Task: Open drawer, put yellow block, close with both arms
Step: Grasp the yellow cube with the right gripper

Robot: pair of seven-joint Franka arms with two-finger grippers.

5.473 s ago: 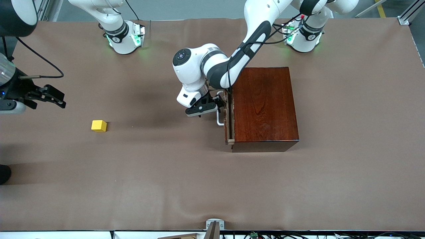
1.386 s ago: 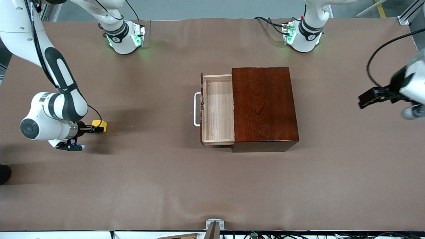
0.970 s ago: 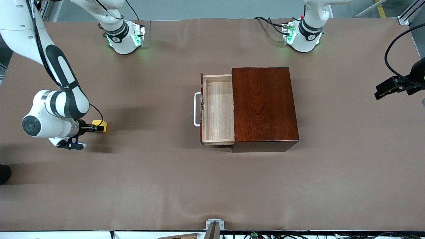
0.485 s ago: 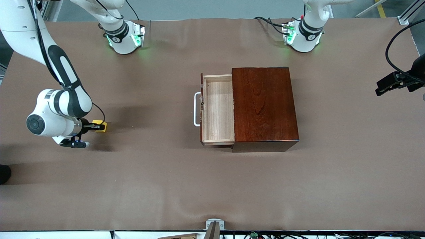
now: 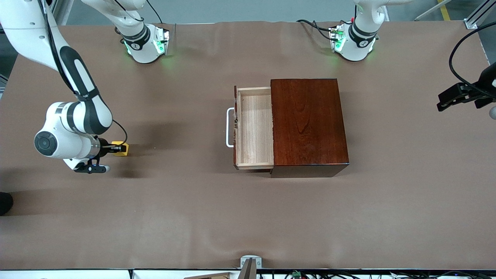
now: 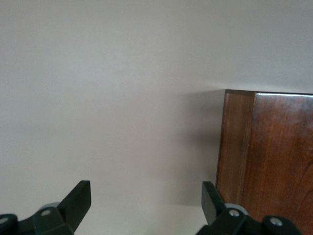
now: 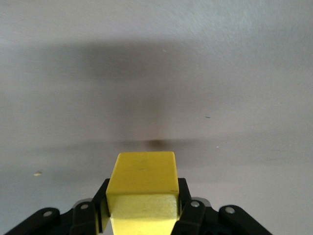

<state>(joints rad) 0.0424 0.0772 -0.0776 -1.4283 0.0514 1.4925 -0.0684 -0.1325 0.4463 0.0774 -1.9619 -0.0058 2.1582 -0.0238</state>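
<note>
Our right gripper [image 7: 142, 208] clamps the yellow block [image 5: 121, 148] at the desk's right-arm end; we lift straight, then carry it over the open drawer [image 5: 254, 128]. The left gripper [image 6: 146, 205] waits, spread wide, beside the box [image 5: 308, 124].

We see the drawer [image 5: 254, 128] pulled out of its dark wooden box [image 5: 308, 123] at frame centre, pale tray bare, white handle [image 5: 229, 128] leading. At middle left, the small yellow block [image 5: 122, 148] sits pinched between the right gripper's [image 5: 116, 148] fingers.

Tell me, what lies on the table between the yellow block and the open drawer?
Nothing: the front view shows bare table between the yellow block and the drawer.
</note>
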